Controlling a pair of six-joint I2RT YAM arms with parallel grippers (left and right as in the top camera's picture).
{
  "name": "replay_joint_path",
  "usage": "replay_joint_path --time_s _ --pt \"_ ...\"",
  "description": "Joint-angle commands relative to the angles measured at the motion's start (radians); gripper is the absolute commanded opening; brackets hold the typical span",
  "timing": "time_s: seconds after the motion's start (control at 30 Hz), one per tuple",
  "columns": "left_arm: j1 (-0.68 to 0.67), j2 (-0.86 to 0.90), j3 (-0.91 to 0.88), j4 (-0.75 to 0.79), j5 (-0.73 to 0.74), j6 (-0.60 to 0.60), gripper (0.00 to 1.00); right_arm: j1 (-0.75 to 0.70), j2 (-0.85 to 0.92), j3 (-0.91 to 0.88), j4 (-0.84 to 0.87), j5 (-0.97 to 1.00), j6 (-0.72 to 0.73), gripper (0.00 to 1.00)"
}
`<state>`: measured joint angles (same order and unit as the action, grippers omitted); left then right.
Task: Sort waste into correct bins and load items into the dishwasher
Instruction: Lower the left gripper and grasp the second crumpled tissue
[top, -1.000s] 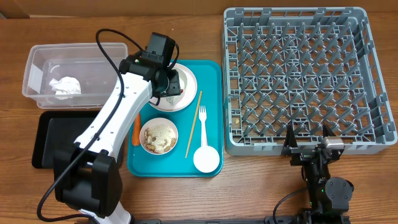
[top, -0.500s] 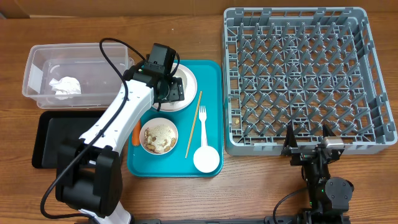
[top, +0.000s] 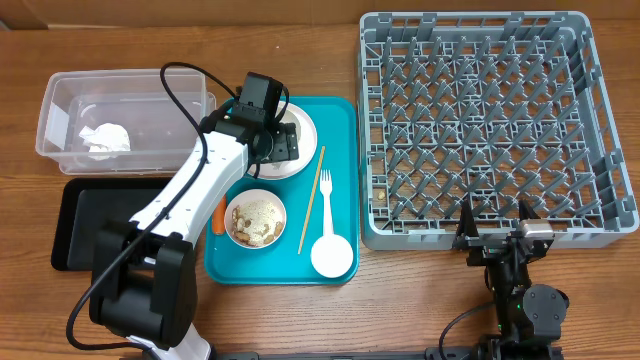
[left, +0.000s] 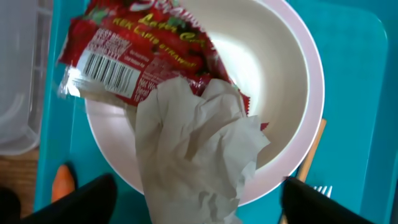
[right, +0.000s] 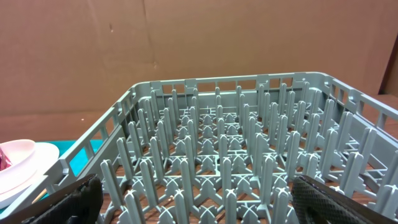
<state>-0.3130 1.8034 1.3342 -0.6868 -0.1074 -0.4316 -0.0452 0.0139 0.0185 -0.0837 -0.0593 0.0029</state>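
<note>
L end effector (left: 200, 198), R end effector (right: 199, 200) splayed

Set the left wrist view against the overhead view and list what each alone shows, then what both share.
Left wrist only: the barcode on the red wrapper and the crumpled napkin lying over it. Overhead only: the grey dish rack, black tray, food bowl, cup and the open right pincer. Both: the white plate, teal tray, chopstick and carrot piece.

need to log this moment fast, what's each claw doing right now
left claw: open, fingers either side of the crumpled napkin on the white plate, gripping nothing
right claw: open, empty, facing the grey dish rack
</note>
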Motion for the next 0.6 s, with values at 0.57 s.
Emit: replay_joint_path --time_s 0.57 --pt "-0.002 0.008 -0.025 0.040 -0.011 0.013 0.91 -0.005 -0.011 -0.011 0.003 0.013 -0.004 1.00"
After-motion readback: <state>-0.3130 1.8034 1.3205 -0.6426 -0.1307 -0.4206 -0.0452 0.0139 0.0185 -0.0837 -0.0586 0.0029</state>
